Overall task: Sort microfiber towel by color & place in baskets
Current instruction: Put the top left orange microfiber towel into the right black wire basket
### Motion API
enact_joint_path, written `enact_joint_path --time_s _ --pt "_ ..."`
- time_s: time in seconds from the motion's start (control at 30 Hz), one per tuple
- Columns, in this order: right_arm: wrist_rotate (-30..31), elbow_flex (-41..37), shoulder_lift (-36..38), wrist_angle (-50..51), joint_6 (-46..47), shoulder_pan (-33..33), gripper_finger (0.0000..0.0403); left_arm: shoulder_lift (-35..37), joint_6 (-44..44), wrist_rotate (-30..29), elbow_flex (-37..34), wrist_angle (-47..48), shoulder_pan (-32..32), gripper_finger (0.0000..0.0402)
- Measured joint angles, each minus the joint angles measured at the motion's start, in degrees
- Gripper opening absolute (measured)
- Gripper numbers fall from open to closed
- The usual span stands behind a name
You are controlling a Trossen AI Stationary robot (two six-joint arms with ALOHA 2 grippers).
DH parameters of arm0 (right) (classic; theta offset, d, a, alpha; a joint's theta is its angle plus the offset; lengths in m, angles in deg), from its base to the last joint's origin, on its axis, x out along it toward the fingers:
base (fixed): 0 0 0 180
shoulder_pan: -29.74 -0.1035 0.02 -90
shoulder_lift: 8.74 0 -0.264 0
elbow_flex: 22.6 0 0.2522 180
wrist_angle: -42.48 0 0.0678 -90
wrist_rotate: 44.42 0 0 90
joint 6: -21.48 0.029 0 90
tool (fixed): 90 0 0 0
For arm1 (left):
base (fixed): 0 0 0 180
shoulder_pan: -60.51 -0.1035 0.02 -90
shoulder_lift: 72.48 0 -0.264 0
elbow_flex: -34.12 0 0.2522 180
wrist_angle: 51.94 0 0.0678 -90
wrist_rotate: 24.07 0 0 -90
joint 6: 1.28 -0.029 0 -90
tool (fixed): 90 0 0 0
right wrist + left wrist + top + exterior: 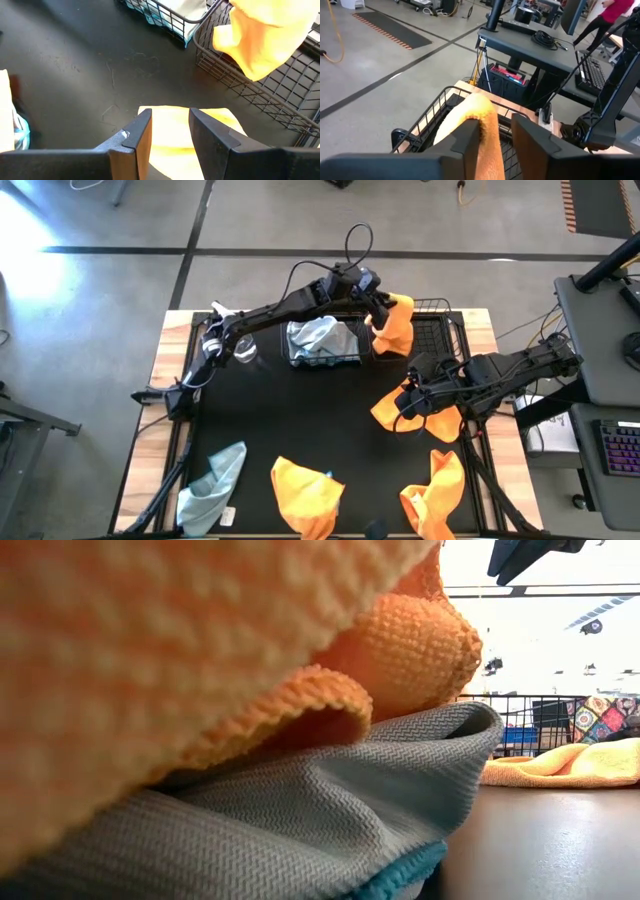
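My left gripper point(378, 298) is over the far right black wire basket point(442, 330), shut on an orange towel point(396, 325) that hangs above it. The left basket point(325, 364) beside it holds blue-grey towels point(318, 336). My right gripper point(408, 395) sits low over another orange towel point(440, 420) on the table's right side, open. A blue-grey towel point(215, 485) and two orange towels point(305, 495) point(436, 490) lie along the near edge. In the low view, an orange towel point(200, 630) resting on a grey one point(300, 820) fills most of the picture. My left gripper pinches a bunched fold of the orange towel point(479, 117) between its two fingers point(467, 142). The cloth is lifted clear and hangs below the fingers over the basket's wire rim point(427, 117). My right gripper comes from above, pointing down, and holds its fingers apart above the orange towel point(172, 131). The towel's outer parts point(388, 412) spread on the table on both sides.
A clear spray bottle point(240, 345) stands at the far left of the mat. The black mat's middle point(300, 415) is bare. A desk with a keyboard point(620, 445) stands beyond the table's right edge. A person point(615, 12) moves in the room behind.
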Motion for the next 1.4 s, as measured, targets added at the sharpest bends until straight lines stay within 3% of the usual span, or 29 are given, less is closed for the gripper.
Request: enact_joint_path --time_s 0.23,0.4,0.6,0.97,1.13,1.4 --pt "0.0 0.0 0.0 0.0 -0.2 0.0 0.0123 0.0 0.8 0.0 0.0 5.6 0.0 0.0134" --pt "0.0 0.0 0.0 0.0 -0.2 0.0 0.0123 0.0 0.2 1.2 0.7 14.5 0.0 0.0130" --pt "0.0 0.0 0.0 0.0 -1.0 0.0 0.0123 0.0 0.1 7.3 0.9 17.3 0.5 0.0123" --pt "0.0 0.0 0.0 -0.1 -0.8 0.0 0.0123 0.0 -1.1 10.4 0.9 27.0 0.8 0.0119" --pt "0.0 0.0 0.0 -0.2 -0.7 0.0 0.0123 0.0 -1.4 10.4 0.9 21.3 1.0 0.0119" --pt "0.0 0.0 0.0 -0.2 -0.4 0.0 0.0123 0.0 0.4 10.4 0.9 1.9 1.0 0.0119"
